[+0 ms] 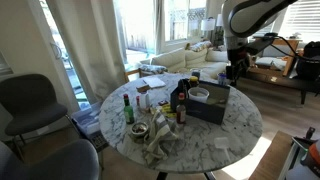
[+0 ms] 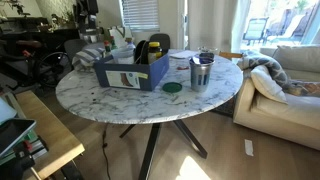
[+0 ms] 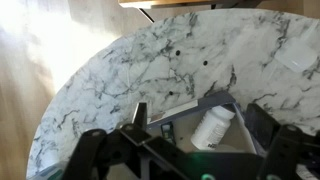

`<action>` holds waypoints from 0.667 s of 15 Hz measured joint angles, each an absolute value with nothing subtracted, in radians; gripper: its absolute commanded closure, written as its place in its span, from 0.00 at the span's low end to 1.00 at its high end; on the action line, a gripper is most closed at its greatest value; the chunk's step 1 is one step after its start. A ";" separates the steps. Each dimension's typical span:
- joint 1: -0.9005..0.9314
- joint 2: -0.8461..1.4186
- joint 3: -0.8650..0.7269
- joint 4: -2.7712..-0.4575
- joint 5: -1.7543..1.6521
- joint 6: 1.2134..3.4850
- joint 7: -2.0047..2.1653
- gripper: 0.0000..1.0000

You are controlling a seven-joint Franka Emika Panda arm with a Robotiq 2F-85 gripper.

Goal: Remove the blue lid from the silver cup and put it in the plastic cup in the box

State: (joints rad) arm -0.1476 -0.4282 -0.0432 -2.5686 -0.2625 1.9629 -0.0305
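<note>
The silver cup (image 2: 201, 74) stands on the marble table just beside the dark blue-grey box (image 2: 128, 74). The blue lid (image 2: 204, 57) seems to sit on the cup's mouth, small and dark at this size. The box also shows in an exterior view (image 1: 212, 108), with the pale plastic cup (image 1: 199, 95) inside it. My gripper (image 1: 236, 68) hangs high above the table's far edge, well apart from the silver cup. In the wrist view the gripper (image 3: 200, 122) is open and empty above a corner of the box (image 3: 180, 112).
A white bottle (image 3: 212, 127) lies inside the box. Dark glass bottles (image 1: 180, 97) stand beside the box, and a green bottle (image 1: 128, 108) and crumpled cloth (image 1: 155, 140) lie further along. A teal disc (image 2: 172, 87) lies on the table. Chairs and a sofa ring the table.
</note>
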 measured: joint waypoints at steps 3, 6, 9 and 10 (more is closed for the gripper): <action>-0.148 -0.428 -0.043 -2.569 -0.262 1.963 -0.031 0.00; -0.147 -0.428 -0.045 -2.568 -0.262 1.963 -0.023 0.00; -0.178 -0.423 -0.068 -2.564 -0.262 1.991 0.085 0.00; -0.196 -0.420 -0.082 -2.565 -0.263 2.013 0.111 0.00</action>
